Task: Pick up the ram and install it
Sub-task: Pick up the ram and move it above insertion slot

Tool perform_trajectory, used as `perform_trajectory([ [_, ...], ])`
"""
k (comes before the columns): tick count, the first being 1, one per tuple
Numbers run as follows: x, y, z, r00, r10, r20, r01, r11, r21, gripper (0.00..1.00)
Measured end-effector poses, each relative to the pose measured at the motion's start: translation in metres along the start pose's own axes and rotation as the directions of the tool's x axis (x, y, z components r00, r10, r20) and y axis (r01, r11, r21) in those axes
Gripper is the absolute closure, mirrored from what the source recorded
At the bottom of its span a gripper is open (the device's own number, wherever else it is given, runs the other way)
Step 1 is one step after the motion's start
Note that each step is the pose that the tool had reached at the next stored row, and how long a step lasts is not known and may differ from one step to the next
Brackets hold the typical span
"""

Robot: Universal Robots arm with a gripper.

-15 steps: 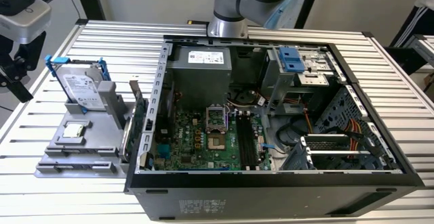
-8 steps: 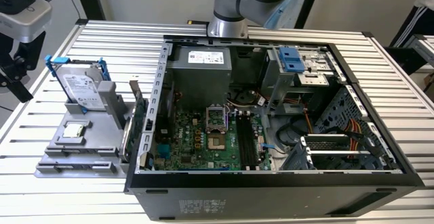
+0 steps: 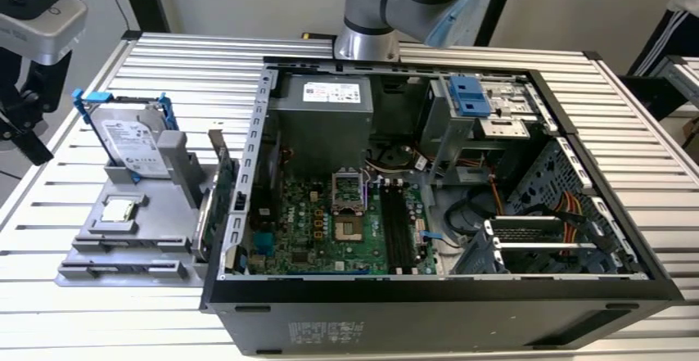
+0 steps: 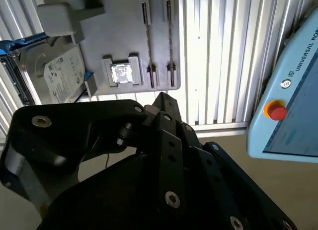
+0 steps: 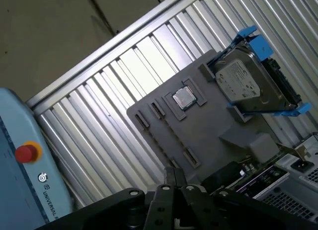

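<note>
A big silver bench (image 3: 633, 156) made of long metal strips carries everything. On it lies an open black computer case (image 3: 437, 332), and you can look right inside. The grey robot arm (image 3: 377, 1) stands at 12 o'clock from the case. In both wrist views a light blue box (image 4: 293, 115) with a red button (image 4: 276, 111) sits just past the edge of the bench.

Inside the case a green board (image 3: 317, 230) lies flat. A grey metal box (image 3: 322, 119) sits at 12 o'clock from it. On the 3 o'clock side of the green board run some long dark slots (image 3: 398, 226). No ram sits in any of them.

At 9 o'clock from the case lies a grey holder (image 3: 153, 242). A silver hard drive (image 3: 131, 140) in a blue frame stands at the holder's 12 o'clock end. A green card (image 3: 227, 205) with a metal bracket stands on its edge between the holder and the case. A small square chip (image 3: 118, 209) rests in the middle of the holder. Thin slots (image 4: 147, 41) run along the holder's 6 o'clock end.

The black gripper (image 5: 175, 176) hangs in the air. In the exterior view it is at 10 o'clock from the holder, well apart from the case. Its fingers (image 4: 166, 103) are pressed together at the tips.
</note>
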State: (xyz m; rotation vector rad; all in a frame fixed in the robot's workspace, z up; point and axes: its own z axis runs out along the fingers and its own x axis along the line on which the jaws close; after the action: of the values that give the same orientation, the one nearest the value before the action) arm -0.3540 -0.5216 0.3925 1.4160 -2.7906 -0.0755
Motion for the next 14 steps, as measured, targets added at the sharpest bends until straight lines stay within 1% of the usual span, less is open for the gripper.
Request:
perform_trajectory([
  [3, -0.0002, 0.0001, 0.0000, 0.9994, -0.036, -0.0017, 0.036, 0.9994, -0.0005, 1.00],
  [5, -0.0002, 0.0002, 0.0000, 0.9976, -0.069, -0.0032, 0.069, 0.9976, -0.0009, 1.00],
  [7, -0.0003, 0.0003, 0.0000, 0.9949, -0.101, -0.0048, 0.101, 0.9949, -0.0015, 1.00],
  [10, -0.0003, 0.0003, 0.0000, 0.9884, -0.152, -0.0072, 0.152, 0.9884, -0.0023, 1.00],
  [12, -0.0003, 0.0003, 0.0000, 0.9824, -0.187, -0.0088, 0.187, 0.9824, -0.0030, 1.00],
  [14, -0.0003, 0.0003, 0.0000, 0.9753, -0.221, -0.0104, 0.221, 0.9754, -0.0038, 1.00],
])
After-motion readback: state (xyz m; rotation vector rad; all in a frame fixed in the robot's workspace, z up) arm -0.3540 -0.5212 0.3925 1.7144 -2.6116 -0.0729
